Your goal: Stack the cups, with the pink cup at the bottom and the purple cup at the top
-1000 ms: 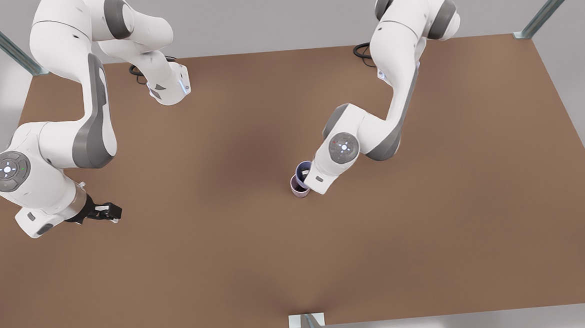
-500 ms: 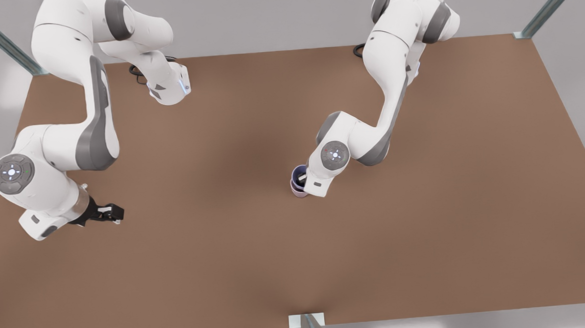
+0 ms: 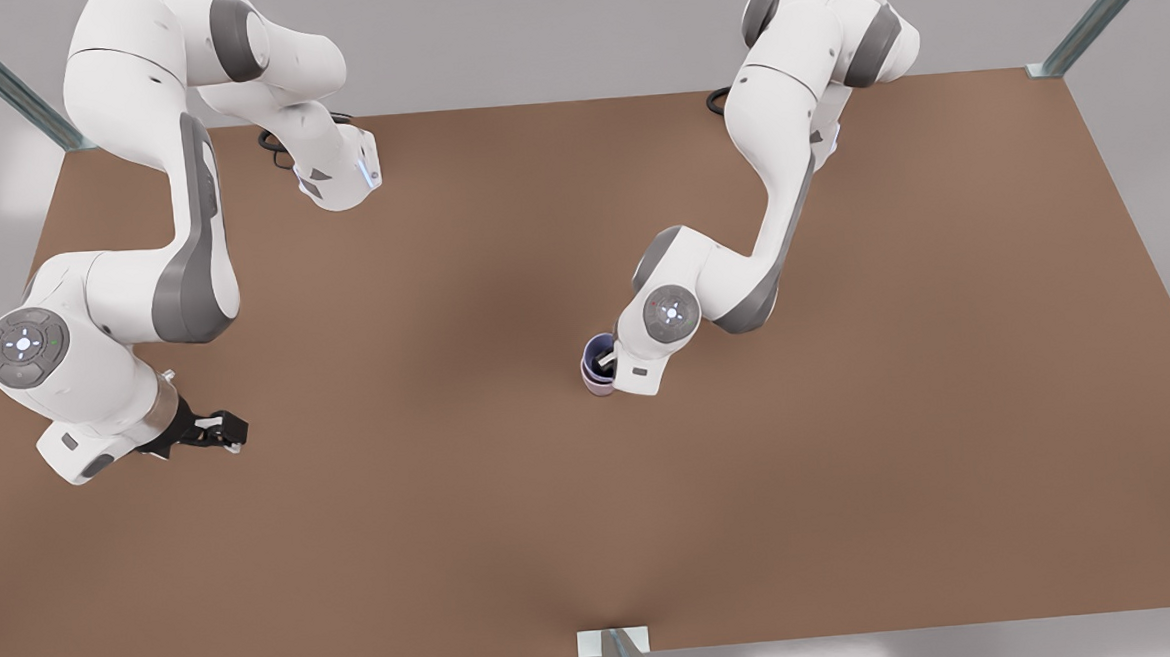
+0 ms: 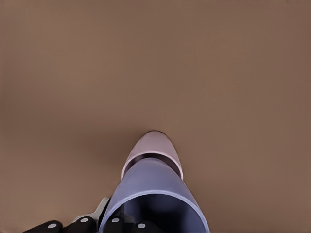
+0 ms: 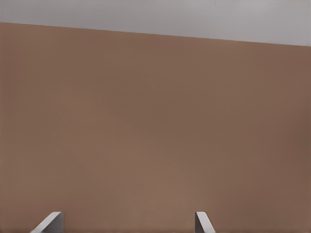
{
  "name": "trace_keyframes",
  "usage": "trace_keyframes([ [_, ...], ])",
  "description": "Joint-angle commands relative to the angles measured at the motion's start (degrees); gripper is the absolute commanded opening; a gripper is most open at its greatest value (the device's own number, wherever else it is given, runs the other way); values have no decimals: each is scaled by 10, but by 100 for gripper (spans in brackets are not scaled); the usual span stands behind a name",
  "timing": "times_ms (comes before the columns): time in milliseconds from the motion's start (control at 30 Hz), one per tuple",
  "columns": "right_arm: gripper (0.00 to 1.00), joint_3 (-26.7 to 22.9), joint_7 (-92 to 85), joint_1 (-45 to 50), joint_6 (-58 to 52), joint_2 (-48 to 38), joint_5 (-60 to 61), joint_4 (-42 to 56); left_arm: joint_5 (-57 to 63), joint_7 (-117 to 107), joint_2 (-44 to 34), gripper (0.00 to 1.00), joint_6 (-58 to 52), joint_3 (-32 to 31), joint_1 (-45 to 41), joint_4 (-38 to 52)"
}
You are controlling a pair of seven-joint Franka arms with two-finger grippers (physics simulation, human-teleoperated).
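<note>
A: So where are the cups found?

B: Near the middle of the brown counter (image 3: 456, 536), a little toward the front view's right. The purple cup (image 3: 598, 349) is seated inside the pink cup (image 3: 596, 385), whose rim and lower wall are seen below and around it. From the left wrist view the purple cup (image 4: 153, 194) lies close to the camera with its dark inside exposed, and the pink cup (image 4: 154, 148) is seen beyond it, wrapped around its lower part.

A: And which pincer is at the stack?

B: The left pincer (image 3: 608, 360), carried by the arm on the front view's right. It is closed on the purple cup's wall: one finger is seen inside the cup, and black finger parts are seen at the rim in the left wrist view (image 4: 97, 224).

A: What of the other arm?

B: It is held waiting at the front view's left, well apart from the cups. The right pincer (image 3: 222, 429) is kept high over bare counter. In the right wrist view its two pale fingertips (image 5: 48, 223) are seen spread wide, with nothing between them.
</note>
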Motion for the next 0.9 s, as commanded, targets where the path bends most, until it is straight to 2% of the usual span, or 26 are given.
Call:
trace_keyframes([
  [0,100,0,-5,0,1,0,0,0,-1,-46,0,21,6,-1,0,-1],
  [400,100,0,-5,1,9,3,1,1,-1,-46,4,21,23,-4,0,-10],
  [600,100,0,-5,1,10,3,1,1,-1,-44,7,33,24,-4,0,-11],
  [867,100,0,-5,1,10,3,1,1,-1,-46,-3,33,13,-4,2,-10],
])
